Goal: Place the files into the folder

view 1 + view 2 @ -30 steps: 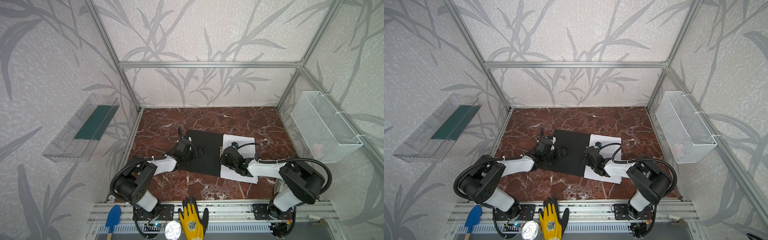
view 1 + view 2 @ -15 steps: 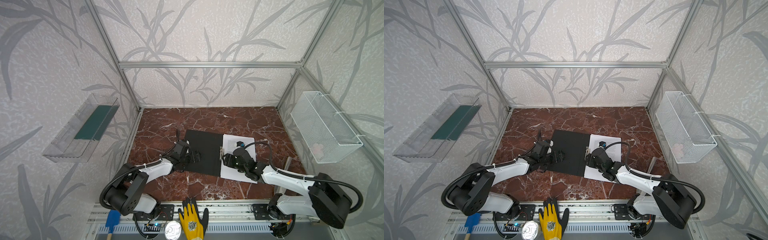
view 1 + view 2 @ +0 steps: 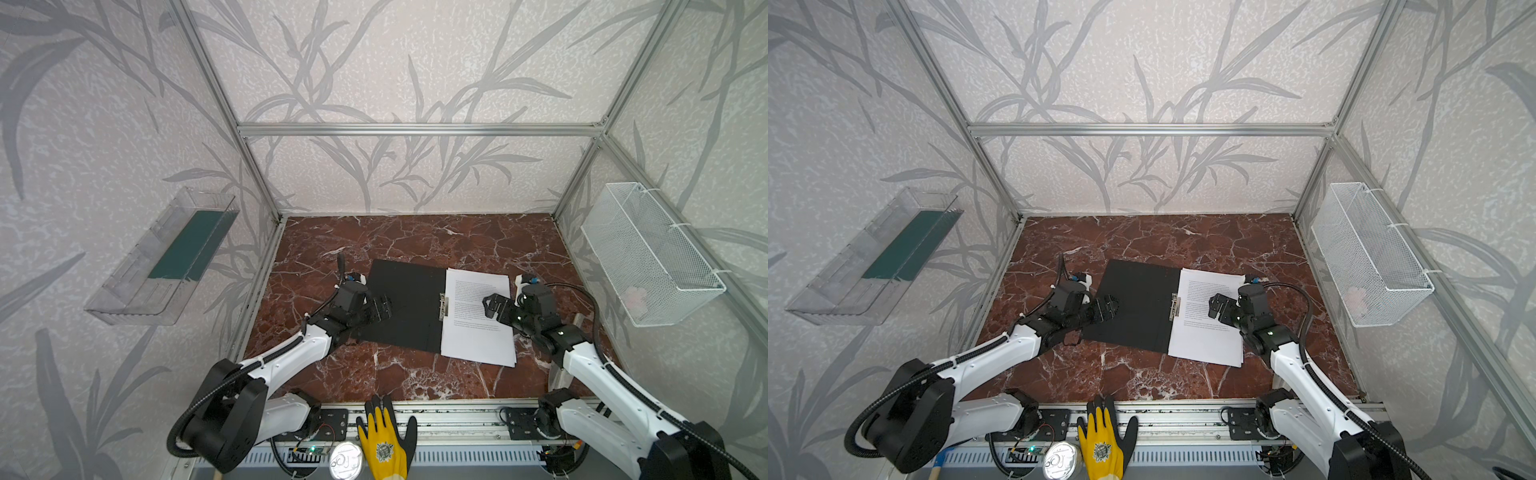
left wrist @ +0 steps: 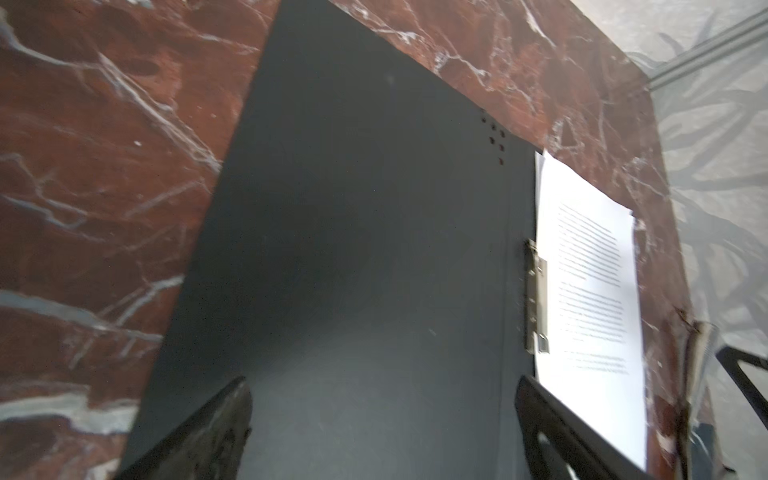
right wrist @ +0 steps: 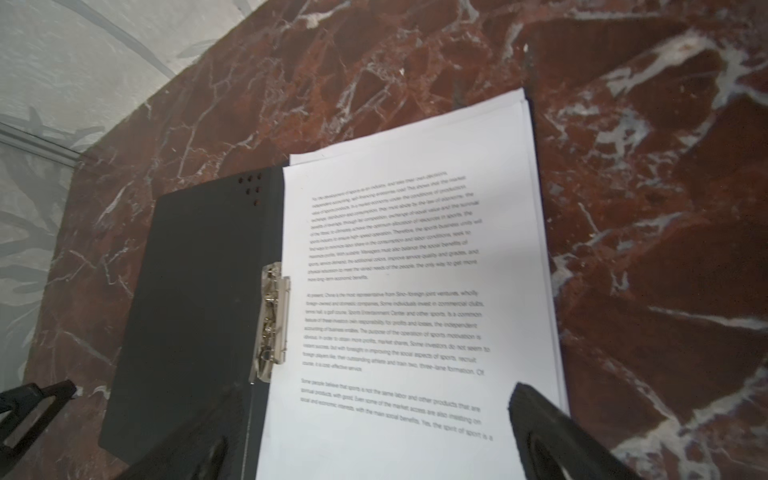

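The black folder (image 3: 405,305) (image 3: 1136,307) lies open and flat on the marble floor. The files (image 3: 469,340) (image 3: 1204,345), white printed sheets, lie stacked on its right half under a metal clip (image 3: 444,306) at the spine. My left gripper (image 3: 384,307) (image 3: 1111,307) hangs open over the left edge of the black cover (image 4: 353,249), with nothing between its fingers. Over the right part of the top sheet (image 5: 395,270), my right gripper (image 3: 490,307) (image 3: 1214,307) is open and holds nothing. The clip (image 5: 272,328) is closed over the sheets' edge.
A clear plastic tray (image 3: 166,257) holding a dark green panel hangs on the left wall. A white wire basket (image 3: 648,253) hangs on the right wall. A yellow glove (image 3: 384,440) and a metal tin (image 3: 343,459) lie at the front rail.
My right gripper has opened and drawn back to the right, away from the clip at the spine. The left gripper stays open by the cover's left edge.
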Controlling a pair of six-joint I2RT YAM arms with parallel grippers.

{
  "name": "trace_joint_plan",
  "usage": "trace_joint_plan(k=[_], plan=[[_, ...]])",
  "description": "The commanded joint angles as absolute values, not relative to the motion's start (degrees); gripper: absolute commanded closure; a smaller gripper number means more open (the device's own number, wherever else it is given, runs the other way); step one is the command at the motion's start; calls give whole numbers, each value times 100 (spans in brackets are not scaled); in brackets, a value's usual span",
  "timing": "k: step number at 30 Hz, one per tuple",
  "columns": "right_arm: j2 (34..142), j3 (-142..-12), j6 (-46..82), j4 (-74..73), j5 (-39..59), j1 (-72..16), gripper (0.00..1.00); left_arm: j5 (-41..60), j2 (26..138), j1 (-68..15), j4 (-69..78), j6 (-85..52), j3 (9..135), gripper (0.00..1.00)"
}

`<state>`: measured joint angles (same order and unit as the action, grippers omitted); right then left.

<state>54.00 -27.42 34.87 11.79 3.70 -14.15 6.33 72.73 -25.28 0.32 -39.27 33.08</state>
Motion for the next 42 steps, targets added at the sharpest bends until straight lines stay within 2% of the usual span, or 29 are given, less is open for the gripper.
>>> trace_joint_plan(k=[1, 5, 12, 21, 28, 36, 42], plan=[[5307, -2565, 3337, 1350, 559, -1113, 1, 361, 7680, -2148, -202, -3653, 3740, 1], [5216, -2334, 3443, 1251, 567, -785, 0, 264, 8117, -1742, -410, -3656, 3946, 1], [5861, -2349, 3537, 1043, 673, -453, 1, 1362, 9008, -1380, -556, -3295, 4387, 1], [6898, -2294, 3498, 161, 1290, -273, 0, 2373, 9906, -1083, -342, -3320, 4571, 1], [7665, -2428, 3516, -369, 2280, -272, 4, 3732, 10271, -1046, 1056, -3956, 4289, 2], [7575, -2437, 3454, -372, 2401, -272, 6, 4552, 9956, -1126, 3177, -5159, 3752, 5], [7442, -2429, 3463, -342, 2373, -273, 5, 4390, 9186, -1455, 3084, -5404, 3741, 5]])
